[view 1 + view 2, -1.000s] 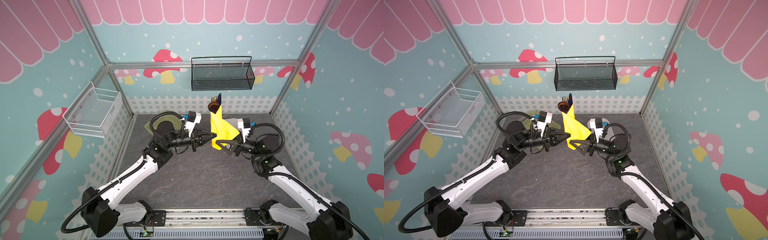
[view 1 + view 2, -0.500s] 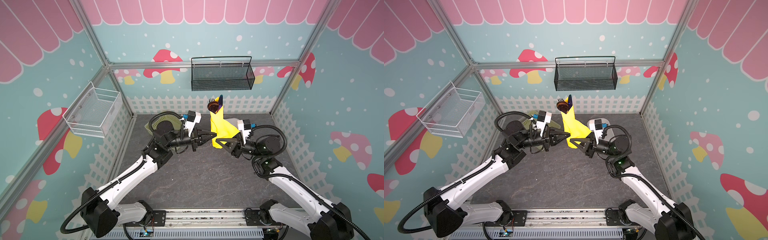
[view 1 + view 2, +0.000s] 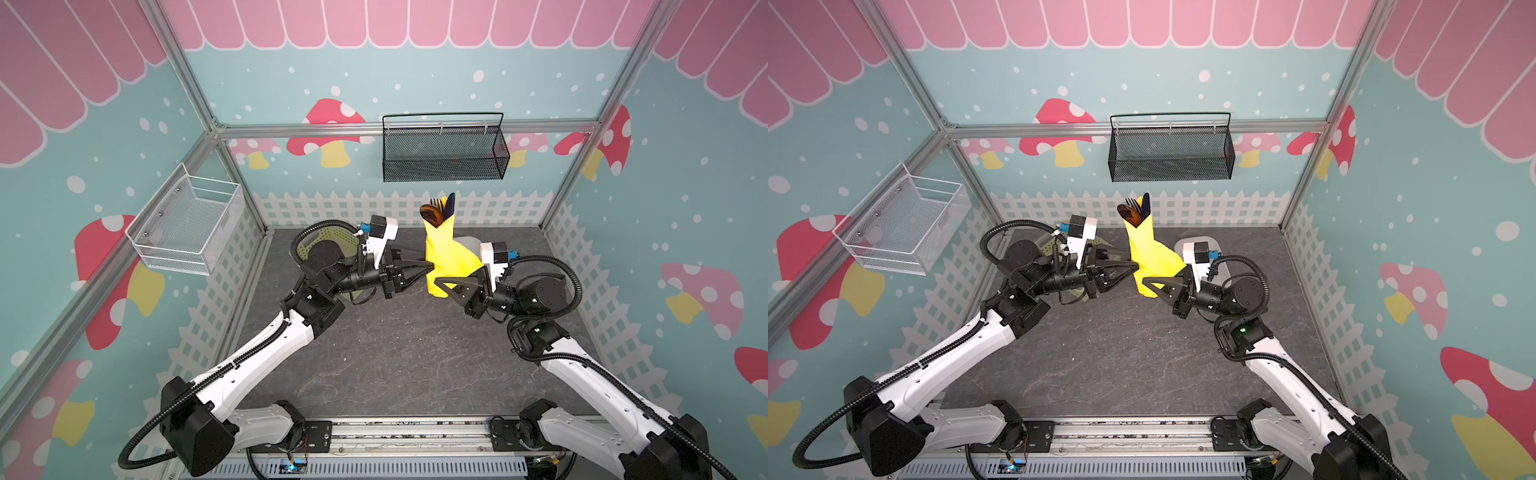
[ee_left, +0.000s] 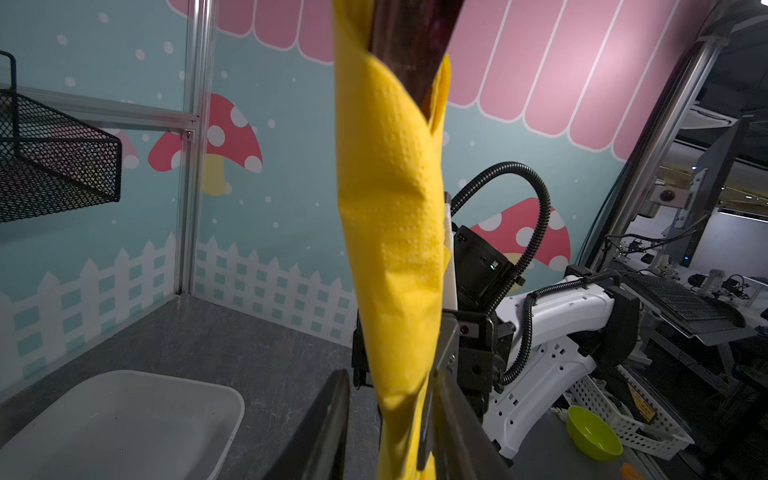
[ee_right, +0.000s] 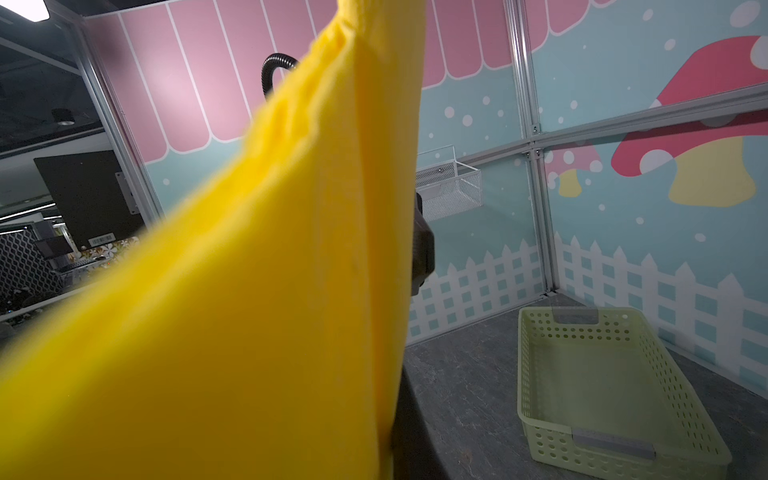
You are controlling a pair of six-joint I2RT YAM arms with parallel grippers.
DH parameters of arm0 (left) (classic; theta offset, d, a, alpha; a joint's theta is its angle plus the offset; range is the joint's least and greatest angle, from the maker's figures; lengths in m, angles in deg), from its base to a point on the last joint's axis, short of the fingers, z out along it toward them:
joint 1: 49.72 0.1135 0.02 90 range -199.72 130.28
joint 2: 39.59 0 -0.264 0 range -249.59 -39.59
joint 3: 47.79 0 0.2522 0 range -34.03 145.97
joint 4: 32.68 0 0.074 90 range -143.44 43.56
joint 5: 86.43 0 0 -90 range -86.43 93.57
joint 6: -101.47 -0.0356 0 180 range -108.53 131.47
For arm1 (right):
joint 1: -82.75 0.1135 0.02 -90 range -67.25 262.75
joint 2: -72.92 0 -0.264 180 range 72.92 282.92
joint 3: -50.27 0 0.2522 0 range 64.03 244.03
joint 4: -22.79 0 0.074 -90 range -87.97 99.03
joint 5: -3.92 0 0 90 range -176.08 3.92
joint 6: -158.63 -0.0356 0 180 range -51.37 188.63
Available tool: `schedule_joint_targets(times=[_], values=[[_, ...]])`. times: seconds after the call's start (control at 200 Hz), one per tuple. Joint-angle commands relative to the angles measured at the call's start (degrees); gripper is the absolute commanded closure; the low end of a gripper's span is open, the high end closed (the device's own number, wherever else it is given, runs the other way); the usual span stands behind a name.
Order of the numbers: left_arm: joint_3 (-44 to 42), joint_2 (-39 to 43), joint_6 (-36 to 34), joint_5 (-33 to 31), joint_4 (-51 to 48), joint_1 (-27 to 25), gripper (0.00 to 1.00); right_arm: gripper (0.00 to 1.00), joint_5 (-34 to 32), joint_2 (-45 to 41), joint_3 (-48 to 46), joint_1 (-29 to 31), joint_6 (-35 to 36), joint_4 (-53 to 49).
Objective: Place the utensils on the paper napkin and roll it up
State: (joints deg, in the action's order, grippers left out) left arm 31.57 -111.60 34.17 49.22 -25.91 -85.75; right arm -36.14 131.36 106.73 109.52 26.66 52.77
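Left wrist, left fingers (image 4: pixel 328 419) loose around paper napkin (image 4: pixel 395 249), in a top view right fingers (image 3: pixel 461 291) clamping it

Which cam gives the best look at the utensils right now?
Both top views. There the utensils poke clear out of the upright rolled napkin: spoon bowl, fork tines and a dark tip. The left wrist view catches only a dark blurred piece at its edge. The right wrist view shows none of them, because the napkin blocks it.
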Motion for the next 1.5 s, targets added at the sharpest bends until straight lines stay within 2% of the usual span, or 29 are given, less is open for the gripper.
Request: schedule_joint_targets(times=[0.0, 0.295, 0.57, 0.755, 0.81, 0.936, 1.071, 1.296, 1.496], values=[[3.1, -0.8, 2.2, 0.8, 1.6, 0.0, 0.62, 1.0, -0.1, -1.4, -0.2, 0.6, 1.2, 3.6], [7.8, -4.9, 5.6, 7.1, 3.5, 0.1, 0.59, 1.0, 0.0, -1.6, -0.4, 0.9, 1.2, 4.3], [8.1, -5.2, 4.5, 7.9, 3.0, 0.0, 0.81, 1.0, -0.5, -1.8, -0.4, 1.0, 1.0, 4.4], [7.3, -4.8, 4.3, 7.4, 3.8, 0.0, 0.89, 1.0, -0.9, -1.9, -0.7, 1.0, 1.0, 4.4], [7.2, -4.7, 4.2, 7.6, 4.1, 0.0, 0.92, 0.95, -1.0, -2.2, -0.9, 1.0, 1.0, 4.3], [7.0, -4.5, 4.1, 7.5, 4.3, 0.1, 1.0, 0.75, -1.8, -3.2, -1.3, 1.0, 1.3, 3.9], [6.8, -4.7, 4.4, 7.9, 5.2, 0.1, 1.0, 0.6, -2.4, -3.8, -1.0, 1.0, 1.8, 2.1], [6.5, -4.7, 4.9, 8.4, 5.6, 0.0, 1.0, 0.56, -3.0, -3.9, 1.1, 1.0, 2.0, -0.3], [6.2, -4.1, 4.3, 7.5, 4.7, 0.1, 1.0, 0.58, -8.3, -6.0, 3.6, 1.0, 4.8, -7.8]])
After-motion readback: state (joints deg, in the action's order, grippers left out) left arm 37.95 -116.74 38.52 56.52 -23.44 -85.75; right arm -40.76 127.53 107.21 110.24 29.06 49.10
